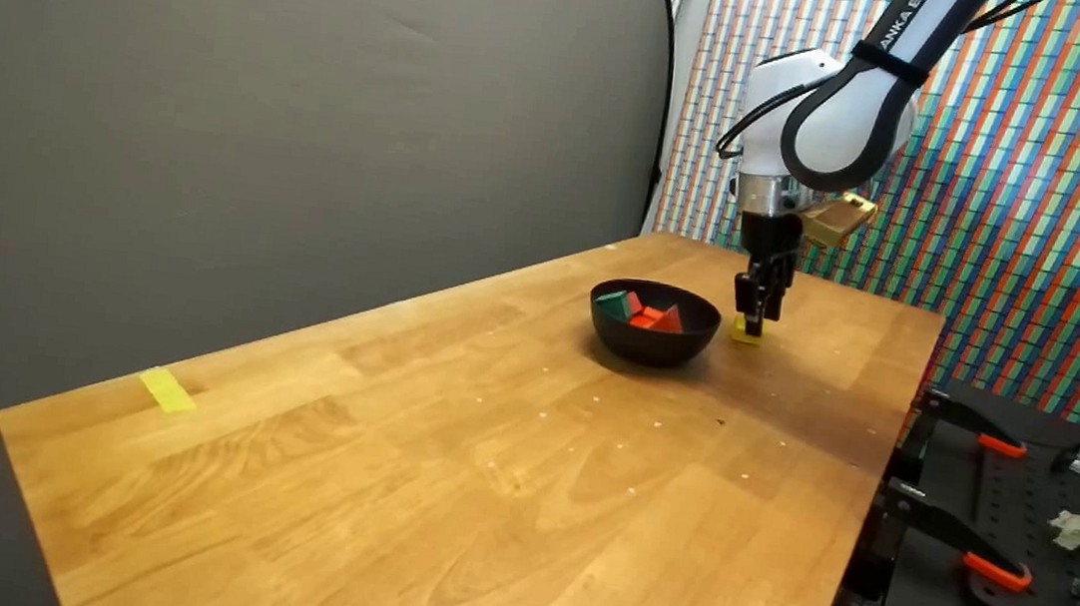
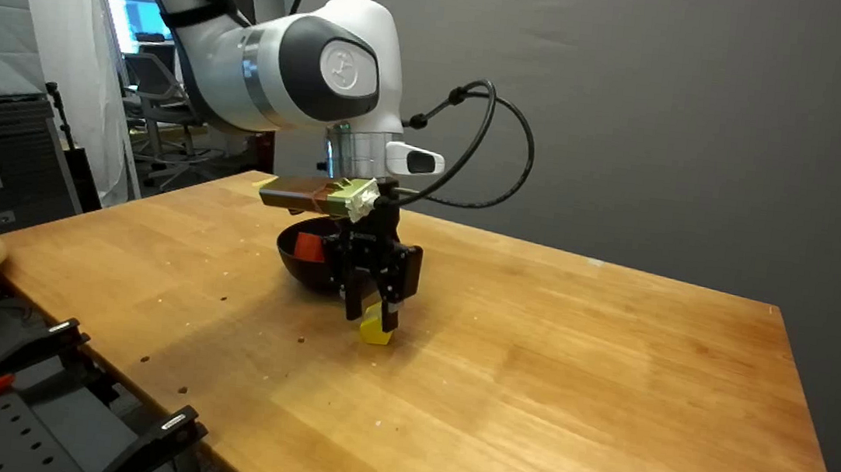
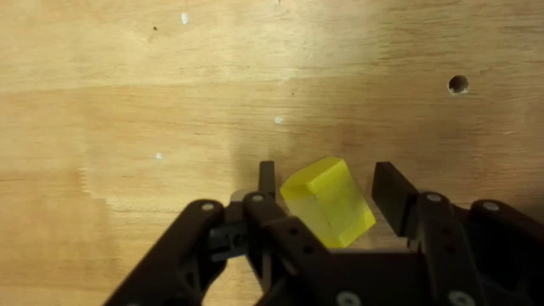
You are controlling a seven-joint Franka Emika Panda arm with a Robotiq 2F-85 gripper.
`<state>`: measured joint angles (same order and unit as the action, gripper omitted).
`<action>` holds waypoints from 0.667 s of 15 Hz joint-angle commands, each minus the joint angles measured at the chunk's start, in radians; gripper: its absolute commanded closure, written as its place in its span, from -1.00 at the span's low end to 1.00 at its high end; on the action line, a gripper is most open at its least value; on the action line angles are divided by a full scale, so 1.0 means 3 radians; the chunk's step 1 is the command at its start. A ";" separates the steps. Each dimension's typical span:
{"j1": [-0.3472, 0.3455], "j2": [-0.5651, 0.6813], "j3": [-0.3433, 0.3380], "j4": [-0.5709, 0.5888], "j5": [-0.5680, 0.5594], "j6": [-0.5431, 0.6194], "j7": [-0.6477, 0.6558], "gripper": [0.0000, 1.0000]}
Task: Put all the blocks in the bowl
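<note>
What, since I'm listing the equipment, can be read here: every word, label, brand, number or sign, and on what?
"ANKA EMI", on the robot arm, running from a black strap off the picture's top edge.
Round emblem on the arm: its detail is too small to read.
Pale marks on the claw: too blurred to read.
Lit screen behind: too blurred to read.

1. Wooden desk (image 1: 477, 517), with a round hole (image 3: 458, 84) showing in the wrist view.
2. Yellow strip (image 1: 167, 390) lying flat near its left corner, in an exterior view.
3. Grey backdrop (image 1: 269, 114) beyond the desk in both exterior views.
4. Multicoloured wall covering (image 1: 1038, 245), far right in an exterior view.
5. Black-and-orange clamps (image 1: 955, 533) along the desk's right edge there.
6. White curtain (image 2: 68, 35), drawer cabinet (image 2: 16, 139) and office chair (image 2: 152, 75), far left in an exterior view.
</note>
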<state>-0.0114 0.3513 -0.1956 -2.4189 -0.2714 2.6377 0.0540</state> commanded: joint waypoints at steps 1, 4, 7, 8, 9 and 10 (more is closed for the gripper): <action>-0.0017 0.0085 0.0001 0.0109 -0.0012 0.0055 0.0078 0.40; -0.0015 0.0035 0.0001 0.0084 0.0005 0.0135 0.0130 0.66; 0.0023 -0.0123 -0.0044 -0.0006 -0.0062 0.0235 0.0207 0.67; 0.0068 -0.0242 -0.0090 -0.0066 -0.0150 0.0272 0.0244 0.68; 0.0105 -0.0333 -0.0129 -0.0106 -0.0229 0.0310 0.0277 0.67; 0.0134 -0.0459 -0.0161 -0.0153 -0.0326 0.0323 0.0305 0.66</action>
<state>-0.0038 0.3349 -0.2066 -2.4026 -0.2970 2.7060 0.1062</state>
